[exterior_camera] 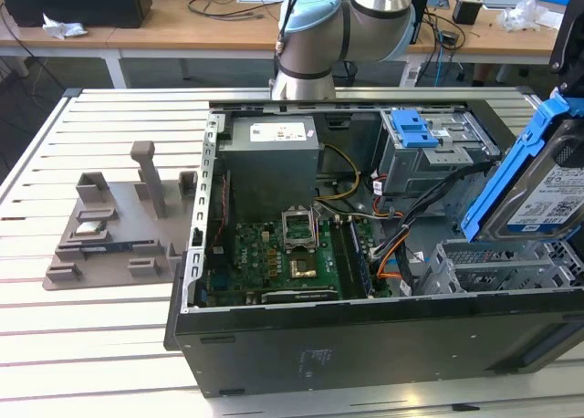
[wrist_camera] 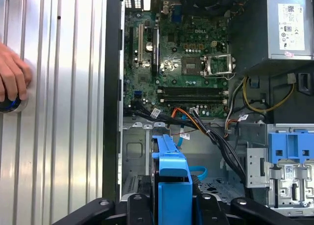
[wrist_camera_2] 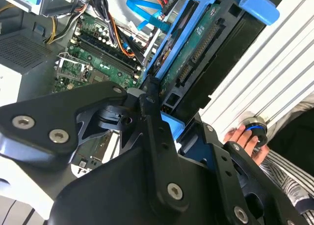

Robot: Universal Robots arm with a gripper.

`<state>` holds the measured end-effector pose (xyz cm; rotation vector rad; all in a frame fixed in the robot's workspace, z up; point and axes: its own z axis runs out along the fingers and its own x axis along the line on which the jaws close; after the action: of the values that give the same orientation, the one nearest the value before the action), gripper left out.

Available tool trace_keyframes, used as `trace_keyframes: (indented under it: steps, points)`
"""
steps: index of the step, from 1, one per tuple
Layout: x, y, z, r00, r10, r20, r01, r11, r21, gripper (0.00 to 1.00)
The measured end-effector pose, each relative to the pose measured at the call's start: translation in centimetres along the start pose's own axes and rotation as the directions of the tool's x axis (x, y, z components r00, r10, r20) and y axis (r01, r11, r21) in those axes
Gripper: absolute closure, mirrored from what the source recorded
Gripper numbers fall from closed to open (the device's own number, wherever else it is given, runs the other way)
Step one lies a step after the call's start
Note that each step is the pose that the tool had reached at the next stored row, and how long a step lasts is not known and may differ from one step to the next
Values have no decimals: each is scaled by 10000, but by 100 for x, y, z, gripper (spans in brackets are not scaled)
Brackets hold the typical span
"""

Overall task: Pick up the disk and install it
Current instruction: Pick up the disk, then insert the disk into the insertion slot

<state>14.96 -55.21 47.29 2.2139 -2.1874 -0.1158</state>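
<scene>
Already gripper [wrist_camera_2: 169, 124] is clamped on the disk [exterior_camera: 538, 185], held tilted above the case's [exterior_camera: 365, 318] 3 o'clock end in the exterior view, long axis running 7-to-1 o'clock, empty drive bay [exterior_camera: 497, 267] just below it.

arm [exterior_camera: 338, 35]: reaches down from the far side | gripper [wrist_camera_2: 162, 112]: fingers apparently clamped on the disk [exterior_camera: 538, 185]

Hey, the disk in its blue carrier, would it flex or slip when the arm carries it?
The disk looks like a rigid metal slab, so probably no flex. Its blue carrier frame is thin plastic and may give slightly. Held tilted above the computer case, it could slide if grip loosens.
</scene>
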Motion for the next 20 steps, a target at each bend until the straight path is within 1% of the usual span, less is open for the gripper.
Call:
trace_keyframes:
  steps: [5, 6, 8, 10, 14, 16, 18, 20]
  points:
    - [0, 5, 5, 10000, 1, 3, -1, 10000, 0, 63]
    - [0, 14, 22, 10000, 1, 0, -1, 10000, 0, 63]
    - [3, 27, 103, 10000, -1, -2, 1, 10000, 0, 63]
    - [4, 29, 129, 10000, 18, -7, -18, 10000, 0, 63]
    - [-13, 53, 193, 9999, 130, -54, -130, 9999, 4, 63]
    - [-14, 53, 225, 9999, 136, -55, -136, 9999, 4, 63]
    - [-14, 54, 241, 9999, 137, -59, -137, 9999, 4, 63]
    - [-12, 51, 278, 9999, 137, -57, -137, 9999, 4, 63]
